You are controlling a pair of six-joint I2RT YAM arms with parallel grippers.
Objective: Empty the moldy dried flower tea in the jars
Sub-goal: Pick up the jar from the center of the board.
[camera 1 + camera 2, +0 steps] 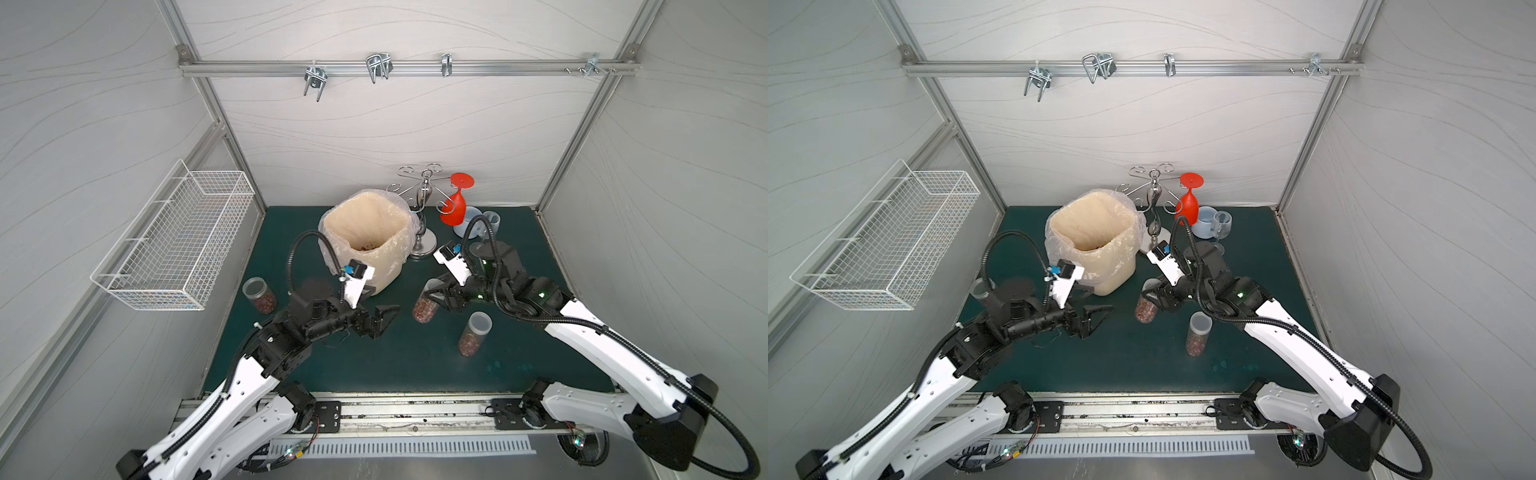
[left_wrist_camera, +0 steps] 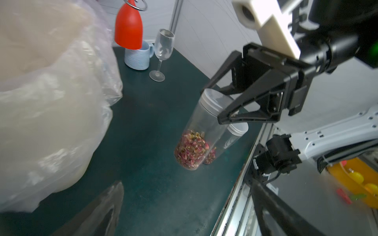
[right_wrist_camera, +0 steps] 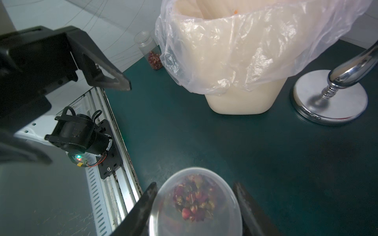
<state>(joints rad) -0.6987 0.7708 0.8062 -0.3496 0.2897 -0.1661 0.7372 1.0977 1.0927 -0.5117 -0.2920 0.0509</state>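
Left jar [image 1: 259, 295], tea [image 1: 264, 304] inside, stands at the table [image 1: 374, 370] edge. My left end effector [image 1: 386, 322] hangs wide open and empty before the lined bin [image 1: 365, 232]. My right end effector [image 2: 213, 104] clamps the middle jar [image 1: 424, 305] by its lid, with the right jar [image 1: 473, 334] just beside.

You were working on a matt, dark green mat [image 1: 415, 374]. The bin [image 3: 245, 102] was smooth cream plastic, lined with a thin, glossy, crinkled plastic bag [image 3: 225, 61]. Your tall jar [image 2: 200, 126] was clear, smooth plastic under a frosted lid [image 3: 196, 204]; the dried flower tea [image 2: 192, 147] inside looked dry and crumbly. The stand [image 3: 306, 106] was mirror-polished metal, the wine glass [image 2: 163, 45] clear and shiny, the mug [image 2: 137, 59] matt with fine ribs, the red goblet [image 2: 128, 26] smooth, the basket [image 1: 166, 299] white-coated wire.
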